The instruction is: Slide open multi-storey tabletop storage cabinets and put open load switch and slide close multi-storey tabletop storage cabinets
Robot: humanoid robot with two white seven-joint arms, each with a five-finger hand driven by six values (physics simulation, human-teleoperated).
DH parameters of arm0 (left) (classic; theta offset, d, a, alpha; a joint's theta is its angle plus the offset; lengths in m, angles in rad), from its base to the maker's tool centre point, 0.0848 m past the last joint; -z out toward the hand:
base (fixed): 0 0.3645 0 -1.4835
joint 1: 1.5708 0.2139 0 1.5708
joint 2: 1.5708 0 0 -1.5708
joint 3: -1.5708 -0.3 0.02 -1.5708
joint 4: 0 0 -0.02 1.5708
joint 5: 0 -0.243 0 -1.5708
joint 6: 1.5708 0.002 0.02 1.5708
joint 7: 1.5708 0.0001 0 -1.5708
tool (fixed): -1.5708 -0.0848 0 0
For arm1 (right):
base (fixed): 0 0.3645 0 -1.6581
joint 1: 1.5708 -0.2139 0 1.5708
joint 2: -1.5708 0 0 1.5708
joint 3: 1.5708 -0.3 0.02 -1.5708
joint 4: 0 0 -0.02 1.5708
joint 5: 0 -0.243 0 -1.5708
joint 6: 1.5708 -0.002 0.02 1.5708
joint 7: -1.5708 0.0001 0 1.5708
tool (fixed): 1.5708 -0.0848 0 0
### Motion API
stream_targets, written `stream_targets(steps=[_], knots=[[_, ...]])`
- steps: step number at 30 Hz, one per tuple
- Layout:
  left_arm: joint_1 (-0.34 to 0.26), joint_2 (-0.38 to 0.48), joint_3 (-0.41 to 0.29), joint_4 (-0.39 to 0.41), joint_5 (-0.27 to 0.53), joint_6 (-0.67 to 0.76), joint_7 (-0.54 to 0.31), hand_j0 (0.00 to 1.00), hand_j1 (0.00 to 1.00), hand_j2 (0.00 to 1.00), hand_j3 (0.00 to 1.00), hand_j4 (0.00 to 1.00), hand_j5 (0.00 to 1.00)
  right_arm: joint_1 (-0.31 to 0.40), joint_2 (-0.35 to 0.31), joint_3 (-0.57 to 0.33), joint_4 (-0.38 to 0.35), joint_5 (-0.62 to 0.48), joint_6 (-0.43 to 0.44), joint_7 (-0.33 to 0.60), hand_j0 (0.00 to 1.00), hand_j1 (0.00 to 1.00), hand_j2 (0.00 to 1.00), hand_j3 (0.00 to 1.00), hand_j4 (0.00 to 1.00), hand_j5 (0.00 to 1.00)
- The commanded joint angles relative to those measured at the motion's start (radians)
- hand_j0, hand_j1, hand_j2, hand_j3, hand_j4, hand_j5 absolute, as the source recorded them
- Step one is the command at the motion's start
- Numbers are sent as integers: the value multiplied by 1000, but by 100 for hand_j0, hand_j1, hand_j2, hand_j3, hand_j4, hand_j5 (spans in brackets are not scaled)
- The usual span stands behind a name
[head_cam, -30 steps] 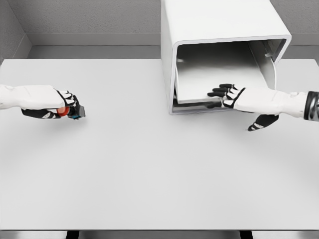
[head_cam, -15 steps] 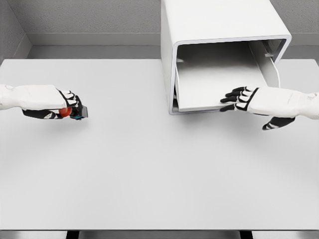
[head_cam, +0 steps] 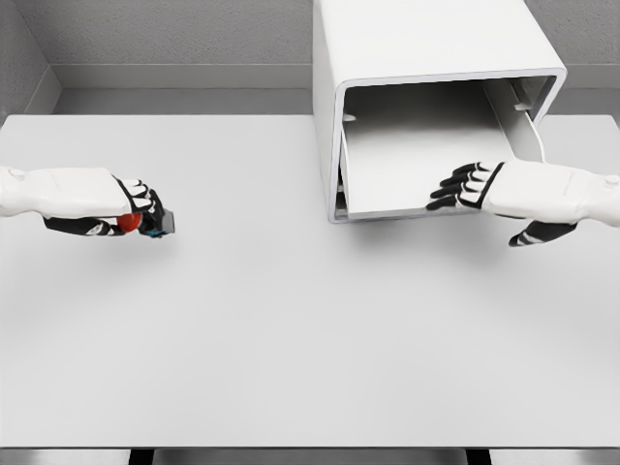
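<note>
Drawer-open step. Right hand (head_cam: pixel 470 186), fingers spread and holding nothing, rests on the cabinet (head_cam: pixel 426 58) drawer (head_cam: pixel 417 160) front edge. Left hand (head_cam: pixel 131 208) is closed around the load switch (head_cam: pixel 153 223), well left on the bench (head_cam: pixel 291 320). Next: carry switch to drawer.

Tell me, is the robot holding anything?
Yes. The left hand grips the small switch around its red and dark body. The right hand holds nothing.
</note>
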Motion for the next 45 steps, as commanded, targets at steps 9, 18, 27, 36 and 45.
stream_targets(steps=[9,18,27,36,45], knots=[[-6,9,0,-16,33,3,1,35,35,35,35,35,35,-3,11,-18,6,-20,3,0,100,100,100,100,100,100],[-48,5,4,-55,150,3,1,35,35,35,35,35,35,-3,10,-4,16,-11,32,0,100,100,100,100,100,100],[-75,-40,6,-107,225,3,1,35,35,35,35,35,35,-5,11,16,38,12,83,0,100,100,100,100,100,100],[-117,-112,7,-134,293,3,1,35,35,35,35,35,35,6,4,7,9,17,54,0,100,100,100,100,100,100],[-126,-106,7,-164,346,3,1,35,35,35,35,35,35,44,-36,-44,-11,12,25,0,100,100,100,100,100,100]])
